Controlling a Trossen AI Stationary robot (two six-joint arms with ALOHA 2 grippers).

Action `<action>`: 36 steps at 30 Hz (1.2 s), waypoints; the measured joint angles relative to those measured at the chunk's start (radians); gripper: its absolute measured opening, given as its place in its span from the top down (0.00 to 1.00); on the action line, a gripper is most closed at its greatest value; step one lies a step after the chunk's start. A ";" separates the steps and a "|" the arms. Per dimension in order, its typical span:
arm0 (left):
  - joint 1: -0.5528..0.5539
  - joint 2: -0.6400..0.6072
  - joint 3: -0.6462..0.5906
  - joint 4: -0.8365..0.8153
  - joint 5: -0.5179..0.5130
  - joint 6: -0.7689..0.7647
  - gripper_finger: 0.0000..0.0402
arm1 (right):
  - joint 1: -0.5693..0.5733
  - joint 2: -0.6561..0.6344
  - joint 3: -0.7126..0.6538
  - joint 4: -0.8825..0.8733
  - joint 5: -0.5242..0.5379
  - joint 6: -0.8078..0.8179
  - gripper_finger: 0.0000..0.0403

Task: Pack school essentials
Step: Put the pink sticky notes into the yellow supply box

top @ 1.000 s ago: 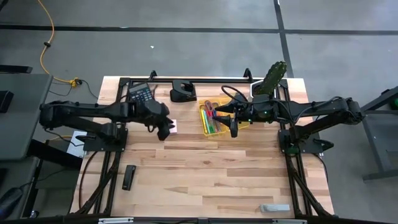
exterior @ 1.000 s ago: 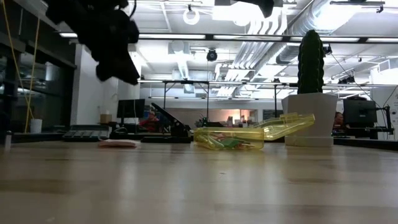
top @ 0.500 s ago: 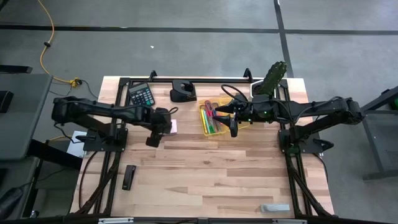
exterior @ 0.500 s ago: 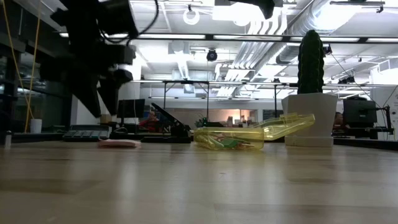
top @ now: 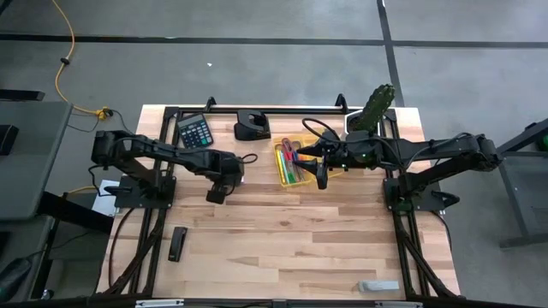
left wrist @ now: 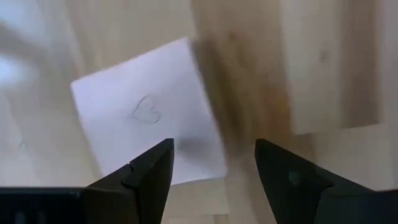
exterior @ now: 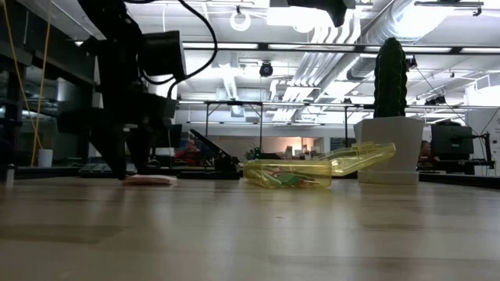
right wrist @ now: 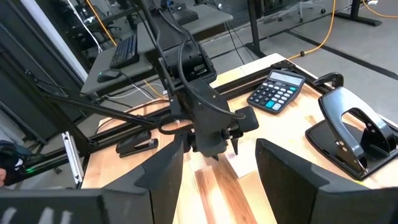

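The pale pink square pad (left wrist: 146,118), with a small heart drawn on it, lies flat on the wood left of the middle; it also shows in the low view as the pad (exterior: 148,179). My left gripper (left wrist: 214,171) points down just over it, open: one finger is above the pad's edge, the other above bare wood. The gripper (top: 224,175) hides the pad from above. The yellow see-through case (top: 294,164) holds pencils and scissors. My right gripper (top: 318,164) hovers open over its right side. My left gripper comes at the pad's edge (left wrist: 186,165) from above with open fingers. Whether a fingertip touches the pad I cannot tell, as the wrist view looks along the fingers and the low view shows them only as dark shapes.
A black calculator (top: 195,130) and a black hole punch (top: 252,127) stand at the far edge, and a potted cactus (top: 374,109) at the far right. A flat black bar (top: 177,244) lies near left, a pale grey piece (top: 378,286) near right. Bare wood fills the near half.
My left gripper has come down from well above the table to just over the pink pad, tipping from slanted to pointing down and rolling about its own line. The pad has stayed where it was.
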 joint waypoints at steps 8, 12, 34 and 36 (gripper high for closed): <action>0.000 0.043 0.001 0.002 -0.048 -0.024 0.46 | 0.000 0.000 0.000 -0.026 0.000 0.000 0.52; -0.001 0.043 0.001 0.005 -0.061 -0.024 0.50 | 0.000 0.000 0.000 -0.027 0.000 0.000 0.52; 0.022 -0.046 0.000 0.008 -0.037 -0.077 1.00 | 0.000 0.000 0.000 -0.032 0.000 0.000 0.52; 0.033 -0.082 0.000 0.008 -0.021 -0.077 1.00 | 0.000 0.000 0.000 -0.032 0.000 0.000 0.52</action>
